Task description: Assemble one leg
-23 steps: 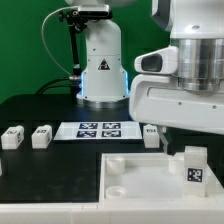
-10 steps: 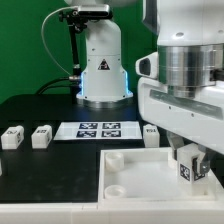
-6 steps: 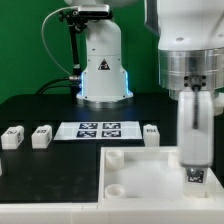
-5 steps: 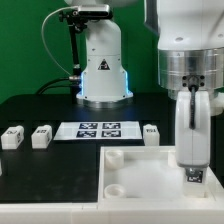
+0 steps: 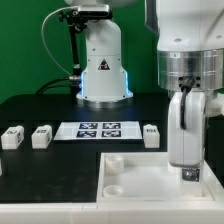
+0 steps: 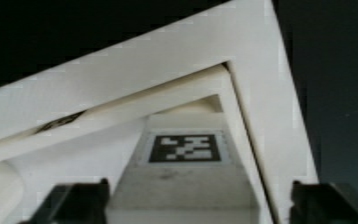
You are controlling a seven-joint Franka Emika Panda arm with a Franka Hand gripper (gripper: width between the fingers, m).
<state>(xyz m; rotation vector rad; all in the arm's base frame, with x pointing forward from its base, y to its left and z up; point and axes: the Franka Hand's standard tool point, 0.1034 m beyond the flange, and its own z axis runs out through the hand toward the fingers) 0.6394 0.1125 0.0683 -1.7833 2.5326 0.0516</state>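
One leg (image 6: 183,149), tag facing sideways, sits between my gripper's (image 6: 179,203) spread fingertips (image 6: 73,205); I can't tell whether they touch it, over the tabletop (image 5: 140,177)

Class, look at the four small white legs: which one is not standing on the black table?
The leg under the gripper, down at the tabletop piece on the exterior view's right. The other three legs stand on the black table beside the marker board.
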